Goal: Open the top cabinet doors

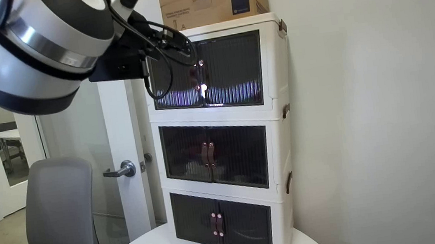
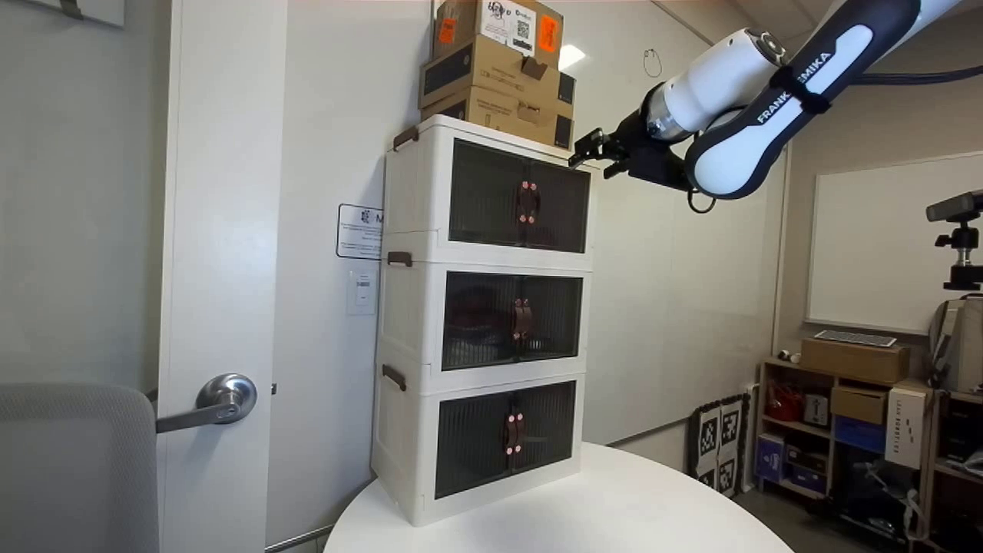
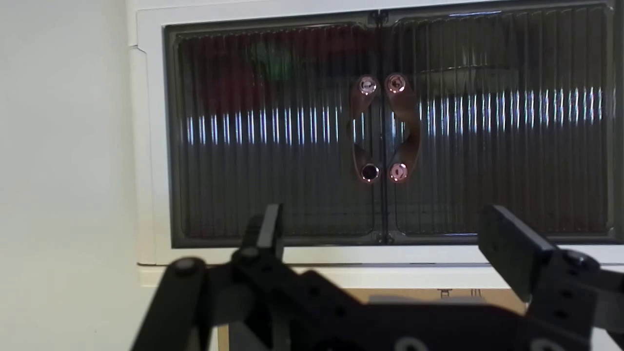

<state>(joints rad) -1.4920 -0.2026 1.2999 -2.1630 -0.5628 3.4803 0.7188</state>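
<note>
The top cabinet doors are two dark ribbed translucent panels. They are closed on the uppermost tier of the white cabinet, in both exterior views and in the wrist view. Their two small brown handles with pinkish rivets stand side by side at the centre seam; they also show in an exterior view. My gripper is open and empty, its fingers spread wide. It is in front of the top tier, near the upper edge, apart from the handles, as an exterior view shows. The wrist picture stands upside down.
Cardboard boxes are stacked on the cabinet, close to gripper height; they also show in an exterior view. Two lower tiers have similar closed dark doors. The cabinet stands on a round white table. A grey chair stands beside it.
</note>
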